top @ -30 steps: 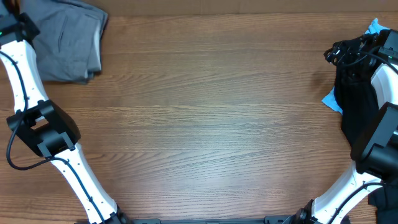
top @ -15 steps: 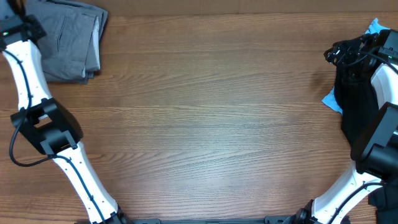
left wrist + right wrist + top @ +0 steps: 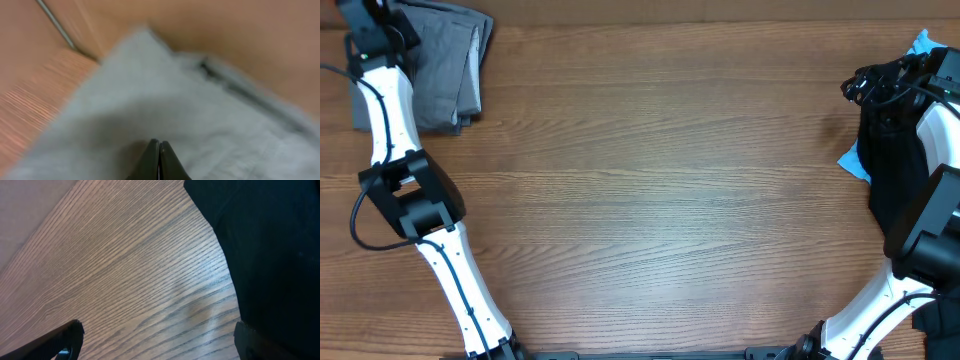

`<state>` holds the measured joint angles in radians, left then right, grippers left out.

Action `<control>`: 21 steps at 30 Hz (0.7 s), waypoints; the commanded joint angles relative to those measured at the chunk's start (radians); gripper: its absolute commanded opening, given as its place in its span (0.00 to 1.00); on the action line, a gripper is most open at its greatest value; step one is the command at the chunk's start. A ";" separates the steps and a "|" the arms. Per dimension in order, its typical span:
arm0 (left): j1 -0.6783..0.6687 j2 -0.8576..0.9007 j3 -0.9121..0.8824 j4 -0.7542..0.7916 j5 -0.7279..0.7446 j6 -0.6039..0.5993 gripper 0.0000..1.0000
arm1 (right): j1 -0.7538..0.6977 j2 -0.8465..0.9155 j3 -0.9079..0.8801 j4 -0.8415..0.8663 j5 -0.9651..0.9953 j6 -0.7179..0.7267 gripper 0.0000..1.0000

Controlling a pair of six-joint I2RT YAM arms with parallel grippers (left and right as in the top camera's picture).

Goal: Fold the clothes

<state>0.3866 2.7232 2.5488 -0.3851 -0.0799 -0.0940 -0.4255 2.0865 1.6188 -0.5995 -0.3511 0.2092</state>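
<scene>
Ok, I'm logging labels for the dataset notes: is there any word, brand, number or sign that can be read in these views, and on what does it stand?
None can be read in any view.
The grey shorts show no tag or print, and the left wrist view of them is blurred.
The black garment, the light-blue cloth and the table show no lettering.

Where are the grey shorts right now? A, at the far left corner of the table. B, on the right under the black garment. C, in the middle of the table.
A: the overhead view shows the grey shorts at the far left corner of the table.
</scene>
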 commanded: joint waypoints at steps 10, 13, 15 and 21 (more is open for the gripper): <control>0.002 0.032 0.036 -0.032 0.026 0.031 0.04 | 0.001 0.001 0.023 0.004 0.002 0.001 1.00; -0.006 -0.051 0.036 -0.031 0.026 0.030 0.23 | 0.001 0.001 0.023 0.004 0.002 0.001 1.00; -0.015 -0.104 0.036 -0.035 0.026 0.030 0.42 | 0.001 0.001 0.023 0.004 0.002 0.001 1.00; -0.045 -0.263 0.036 -0.120 0.057 0.026 0.87 | 0.001 0.001 0.023 0.004 0.002 0.001 1.00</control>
<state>0.3676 2.5992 2.5683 -0.4843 -0.0559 -0.0677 -0.4255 2.0865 1.6188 -0.5995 -0.3511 0.2092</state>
